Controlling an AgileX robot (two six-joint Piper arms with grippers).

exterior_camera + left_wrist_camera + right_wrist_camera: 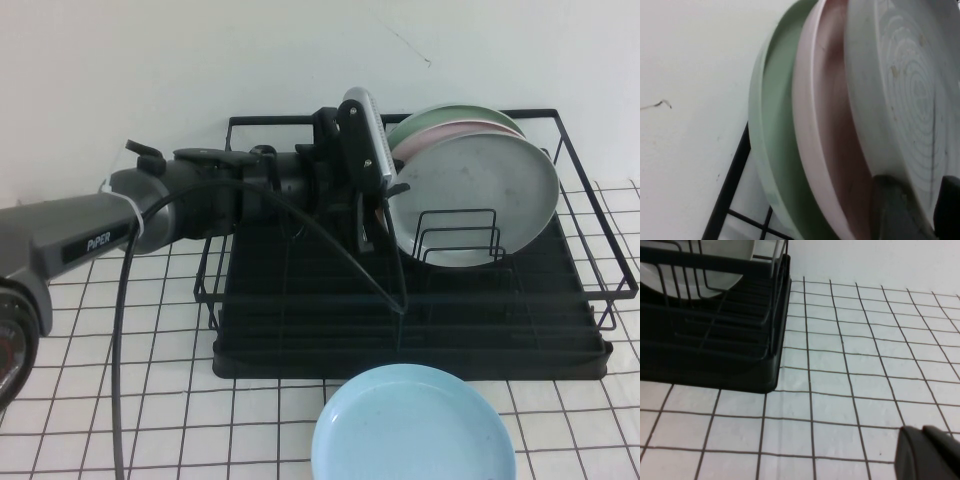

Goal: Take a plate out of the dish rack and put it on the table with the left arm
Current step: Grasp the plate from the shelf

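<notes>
Left to right in the high view: we see the left arm point(150, 215) reaching across into the dish rack point(420, 320), left claw point(385, 200) at the left rim of the grey plate point(475, 195). Plate stands upright in the rack dividers, frontmost, pink plate point(455, 130) and green plate point(440, 115) behind it. Blue plate point(412, 425) lies on the bench point(120, 380) in front.

Left wrist view adds: one dark fingertip point(897, 207) either side of the grey plate's rim; we cannot tell whether they pinch it.

Right wrist view: right claw point(930, 452) low over the bench beside the rack; it is shut.
</notes>
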